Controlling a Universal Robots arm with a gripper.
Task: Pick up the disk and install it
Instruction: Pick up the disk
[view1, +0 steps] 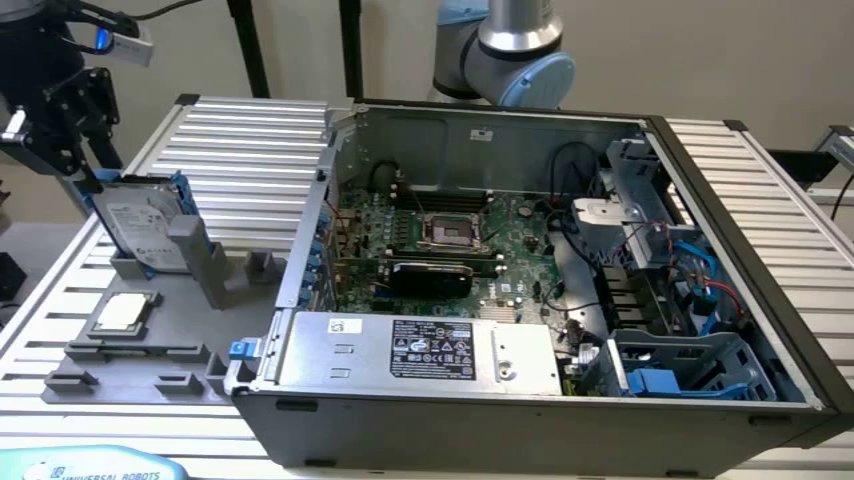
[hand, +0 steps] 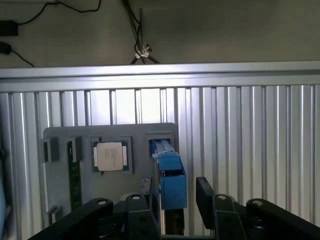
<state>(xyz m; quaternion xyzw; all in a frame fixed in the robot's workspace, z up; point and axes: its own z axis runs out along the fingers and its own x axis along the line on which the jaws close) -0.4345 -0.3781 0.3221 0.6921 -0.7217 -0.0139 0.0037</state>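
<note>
The disk (view1: 138, 225) is a silver-grey drive with a white label and a blue carrier frame. It stands on edge in a slot of the grey holder (view1: 134, 365) at the exterior view's left. My gripper (view1: 91, 172) hangs just above the disk's upper corner. In the wrist view, the disk's blue edge (hand: 171, 182) runs between the two black fingers (hand: 205, 192). My gripper (hand: 175, 194) is open, with a small gap showing on each side of the frame.
A square silver CPU chip (view1: 120, 312) (hand: 110, 156) and a green memory stick (hand: 75, 182) lie in the holder. The open computer case (view1: 747, 250) sits at the exterior view's right, with a silver power supply (view1: 427, 350) and blue drive bays (view1: 681, 370). Ribbed aluminium table (hand: 250, 130) lies underneath.
</note>
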